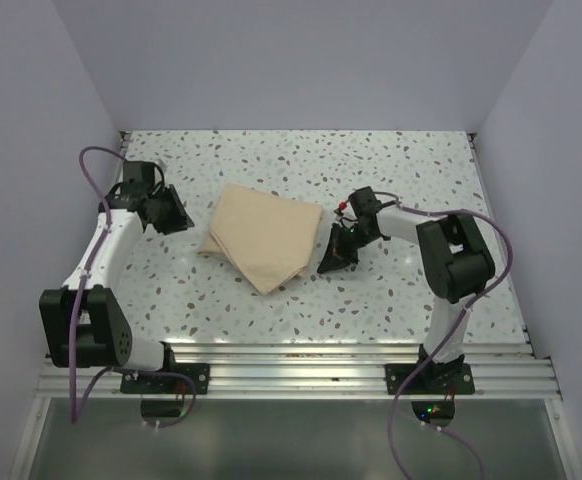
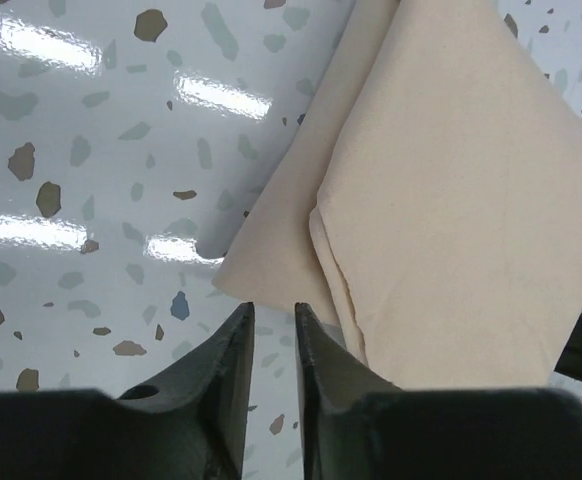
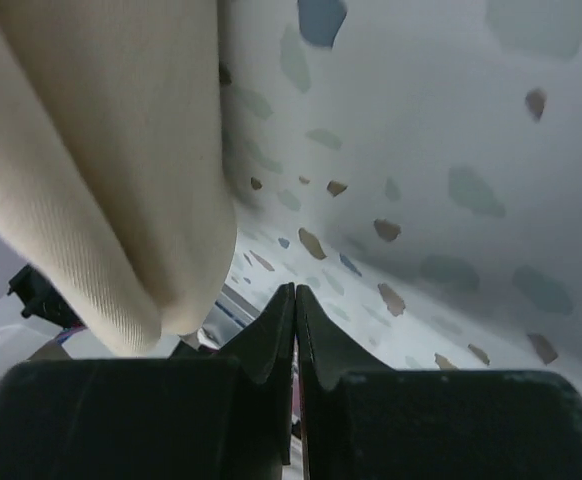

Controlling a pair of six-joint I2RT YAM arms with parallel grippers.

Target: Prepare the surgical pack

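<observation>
From above, a glossy white table [image 1: 401,170] speckled with grey and brown chips sits between plain pale lavender walls [image 1: 301,60], with a ribbed metal rail [image 1: 301,365] along its near edge. The tan sheet [image 1: 264,235] lies folded mid-table. The left gripper [image 1: 176,215] is just left of it and the right gripper [image 1: 336,255] is at its right edge.

Left wrist: the fingers [image 2: 233,350] stand slightly parted with nothing between them, tips just short of the sheet's corner. Ceiling lights glare on the tabletop.

Right wrist: the fingers [image 3: 271,330] are pressed together, and a fold of the sheet bulges beside them on the left.
</observation>
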